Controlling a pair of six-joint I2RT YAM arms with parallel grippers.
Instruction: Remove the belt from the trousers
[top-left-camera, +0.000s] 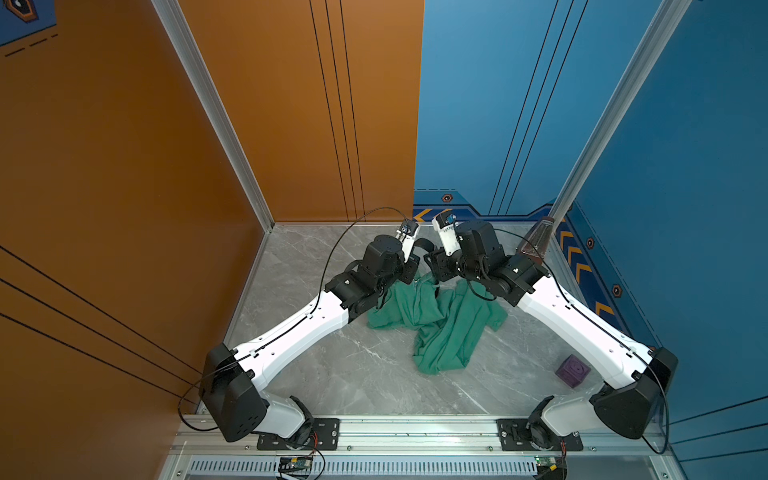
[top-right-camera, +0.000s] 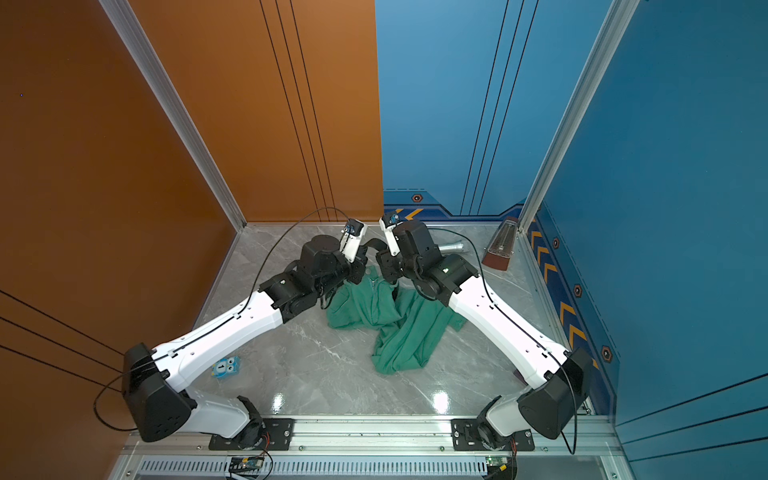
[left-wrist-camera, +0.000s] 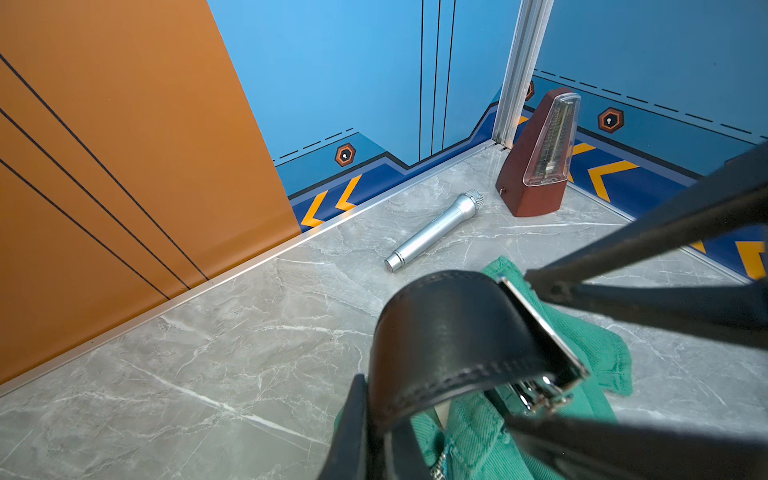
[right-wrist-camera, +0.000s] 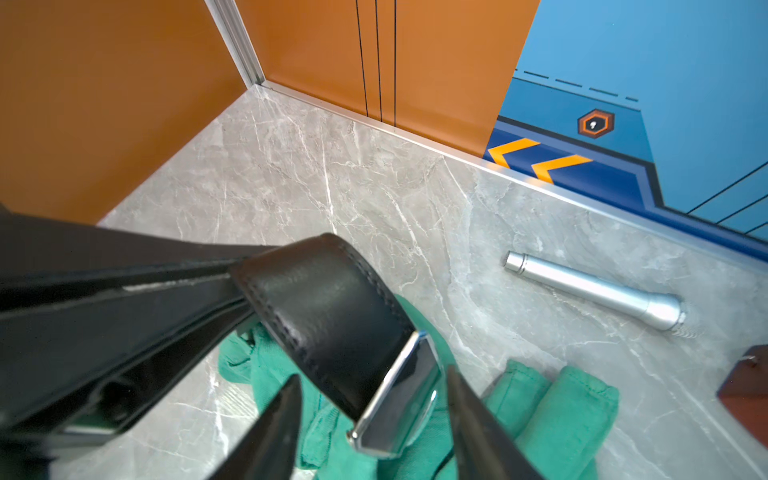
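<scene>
In both top views, trousers (top-left-camera: 440, 328) lie crumpled on the bench (top-left-camera: 332, 382), bare marble on every side, and in the top left one a purple cube (top-left-camera: 572, 370) sits near the right arm's base. Left wrist: belt (left-wrist-camera: 449, 332) arches above the cloth; mic (left-wrist-camera: 434, 227) and metronome (left-wrist-camera: 536, 166) sit toward the far corner. Right wrist: left tool (right-wrist-camera: 237, 286) clamped on the strap, right tool (right-wrist-camera: 374, 376) fingers apart astride the buckle (right-wrist-camera: 399, 399).

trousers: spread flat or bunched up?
Bunched up. In both top views the trousers lie as a crumpled heap with deep folds, the legs overlapping rather than laid out flat.
</scene>
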